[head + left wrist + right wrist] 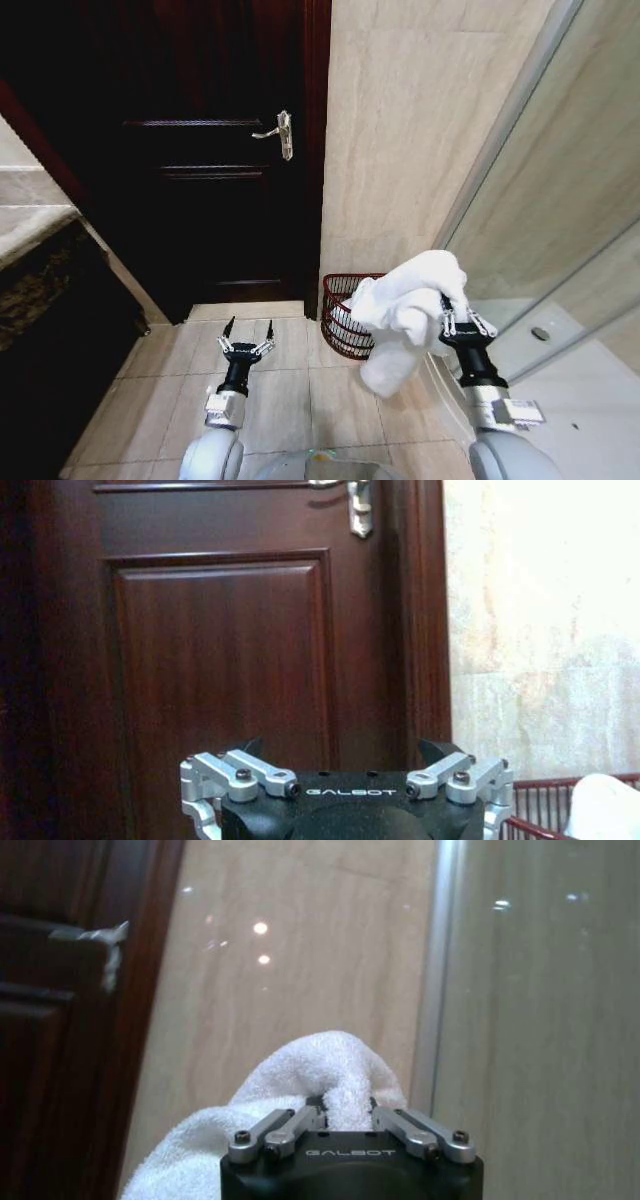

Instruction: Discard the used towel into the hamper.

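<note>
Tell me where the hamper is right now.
In the head view the hamper stands on the floor against the tiled wall, right of the dark door, partly hidden behind the towel the right gripper holds.

The white towel [410,305] hides the hamper's [340,318] right side and the right hand's [452,312] fingertips. The hamper's base, behind its ribs, can't be made out.

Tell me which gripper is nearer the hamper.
Right. The right gripper, shut on the towel, is just beside the hamper; the left gripper, open, hangs farther off over the floor.
</note>
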Robot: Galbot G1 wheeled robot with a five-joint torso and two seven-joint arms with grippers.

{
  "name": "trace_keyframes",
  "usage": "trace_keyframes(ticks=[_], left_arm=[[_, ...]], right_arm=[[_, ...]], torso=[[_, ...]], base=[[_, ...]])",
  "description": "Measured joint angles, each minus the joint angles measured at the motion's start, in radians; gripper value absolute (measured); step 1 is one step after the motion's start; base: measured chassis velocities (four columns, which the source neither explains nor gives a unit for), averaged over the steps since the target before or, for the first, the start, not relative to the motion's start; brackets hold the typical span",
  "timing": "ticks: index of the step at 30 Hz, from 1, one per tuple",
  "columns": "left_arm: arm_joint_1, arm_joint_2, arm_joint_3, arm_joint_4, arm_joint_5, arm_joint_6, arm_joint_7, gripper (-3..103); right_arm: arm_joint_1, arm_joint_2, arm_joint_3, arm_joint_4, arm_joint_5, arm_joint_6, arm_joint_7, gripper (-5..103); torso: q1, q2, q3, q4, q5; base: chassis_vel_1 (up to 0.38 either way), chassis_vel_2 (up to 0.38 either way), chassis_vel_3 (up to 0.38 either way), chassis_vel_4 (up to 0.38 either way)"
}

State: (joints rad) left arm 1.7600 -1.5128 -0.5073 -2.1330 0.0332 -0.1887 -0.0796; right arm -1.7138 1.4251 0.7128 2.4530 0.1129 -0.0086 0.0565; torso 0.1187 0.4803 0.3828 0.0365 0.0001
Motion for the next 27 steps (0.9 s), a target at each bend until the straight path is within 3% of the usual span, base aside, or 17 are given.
trace_keyframes(ticks=[1,4,6,8,10,15,18,22,23,27], left_arm=[[0.0,0.0,0.0,0.0,0.0,0.0,0.0,100],[0.02,-0.015,-0.012,-0.005,-0.005,-0.022,-0.058,100],[0.022,-0.016,-0.014,-0.004,-0.004,-0.026,-0.067,100],[0.033,-0.018,-0.035,0.008,-0.003,-0.051,-0.113,100],[0.04,-0.014,-0.048,0.015,-0.002,-0.072,-0.126,100],[0.048,-0.018,-0.055,0.02,-0.002,-0.089,-0.128,100],[0.054,-0.019,-0.059,0.021,-0.002,-0.101,-0.12,100],[0.065,-0.012,-0.078,0.018,-0.052,-0.139,-0.021,100],[0.065,-0.012,-0.078,0.018,-0.052,-0.139,-0.021,100],[0.062,0.016,-0.101,0.018,-0.105,-0.142,0.022,100]], right_arm=[[0.0,0.0,0.0,0.0,0.0,0.0,0.0,14],[0.105,-0.069,0.006,0.035,0.119,-0.092,0.048,14],[0.118,-0.08,0.007,0.04,0.136,-0.104,0.054,14],[0.204,-0.151,0.007,0.05,0.249,-0.184,0.105,14],[0.281,-0.2,0.007,0.05,0.333,-0.23,0.135,14],[0.406,-0.257,0.013,0.051,0.421,-0.267,0.173,14],[0.485,-0.3,0.016,0.05,0.468,-0.284,0.19,14],[0.64,-0.394,0.011,-0.003,0.569,-0.314,0.218,14],[0.64,-0.394,0.011,-0.003,0.569,-0.314,0.218,14],[0.716,-0.443,-0.004,-0.084,0.585,-0.315,0.163,14]], torso=[[0.0,0.0,0.0,0.0,0.0],[0.0,-0.001,0.0,0.0,0.0002],[0.0,-0.001,0.0,0.0001,0.0001],[0.0,-0.001,0.0,0.0003,-0.0003],[0.0,-0.002,-0.001,0.0003,0.0005],[0.0,-0.002,-0.001,0.0003,0.0],[0.0,-0.002,-0.001,0.0002,-0.0002],[-0.001,-0.002,-0.001,0.0002,0.0001],[-0.001,-0.002,-0.001,0.0002,0.0001],[-0.001,-0.003,-0.001,0.0,0.0]], base=[[0.0,0.0,0.0,0.0],[0.0,0.0,0.0,0.0],[0.0,0.0,0.0,0.0],[0.0,0.0,0.0,0.0],[0.0,0.0,0.0,0.0],[0.0,0.0,0.0,0.0],[0.0,0.0,0.0,0.0],[0.0,0.0,0.0,0.0],[0.0,0.0,0.0,0.0],[0.0,0.0,0.0,0.0]])
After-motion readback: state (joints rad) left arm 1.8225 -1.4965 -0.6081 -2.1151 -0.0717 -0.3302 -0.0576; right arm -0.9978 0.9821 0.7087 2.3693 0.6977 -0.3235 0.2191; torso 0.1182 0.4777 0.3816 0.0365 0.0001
